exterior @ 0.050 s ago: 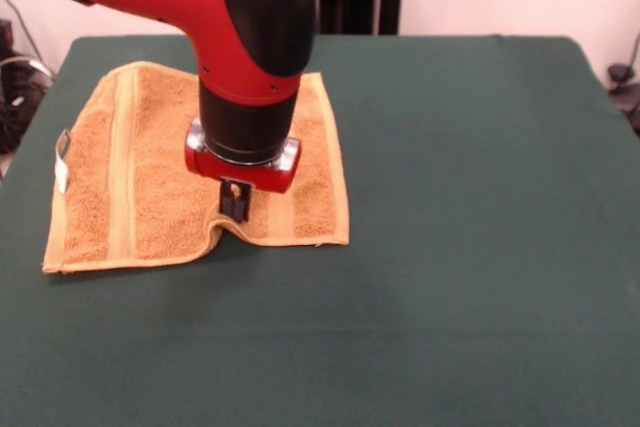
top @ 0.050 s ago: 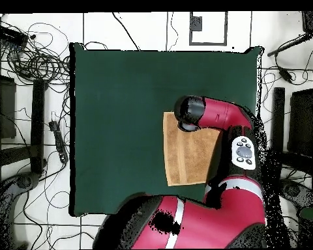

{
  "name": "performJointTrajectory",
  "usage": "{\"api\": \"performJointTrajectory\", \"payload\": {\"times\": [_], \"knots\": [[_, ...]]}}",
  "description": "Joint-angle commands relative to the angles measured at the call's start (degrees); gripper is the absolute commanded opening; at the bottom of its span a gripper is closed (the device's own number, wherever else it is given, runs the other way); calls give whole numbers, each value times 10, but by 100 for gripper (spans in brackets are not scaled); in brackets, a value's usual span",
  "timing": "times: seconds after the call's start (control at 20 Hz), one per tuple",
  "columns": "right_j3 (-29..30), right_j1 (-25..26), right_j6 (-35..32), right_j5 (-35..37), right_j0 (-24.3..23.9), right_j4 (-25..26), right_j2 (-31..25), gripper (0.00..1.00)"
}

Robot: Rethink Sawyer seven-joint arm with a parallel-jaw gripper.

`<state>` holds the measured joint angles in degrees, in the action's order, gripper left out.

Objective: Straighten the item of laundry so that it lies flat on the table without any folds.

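The claw [exterior @ 0.050 s ago: 234, 209] hung straight down from the red and black arm [exterior @ 0.050 s ago: 215, 7], its black tips pressed close together on the near border of the towel [exterior @ 0.050 s ago: 150, 177], where the cloth rose in a small peaked ridge directly under them; it appeared to be pinching that bit of edge, though the contact itself was partly shadowed. To either side of the claw the near hem ran along the table [exterior @ 0.050 s ago: 460, 247], dipping away from the ridge. Behind the claw, in the front view, the towel spread out mostly flat, with its woven border bands running front to back and a slight wrinkle along the left portion. Far off to the claw's left in that view, a small white tag [exterior @ 0.050 s ago: 62, 159] stuck out from the towel's side edge. Beyond the towel the dark green table top stretched wide, most of it lying to the claw's right in that view and in front of it. In the overhead view the arm's elbow covered the claw, and the towel [top @ 0.050 s ago: 185, 156] lay near one long side of the table [top @ 0.050 s ago: 120, 117], close to the robot's base.
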<state>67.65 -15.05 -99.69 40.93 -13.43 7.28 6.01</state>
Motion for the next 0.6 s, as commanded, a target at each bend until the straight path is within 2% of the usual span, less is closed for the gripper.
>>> {"api": "performJointTrajectory", "payload": {"times": [0.05,0.3,0.6], "knots": [[48,9,59,-7,2,34,-83,0],[38,11,57,-3,-2,33,-96,0],[79,-39,31,-15,-5,28,-111,0]]}}
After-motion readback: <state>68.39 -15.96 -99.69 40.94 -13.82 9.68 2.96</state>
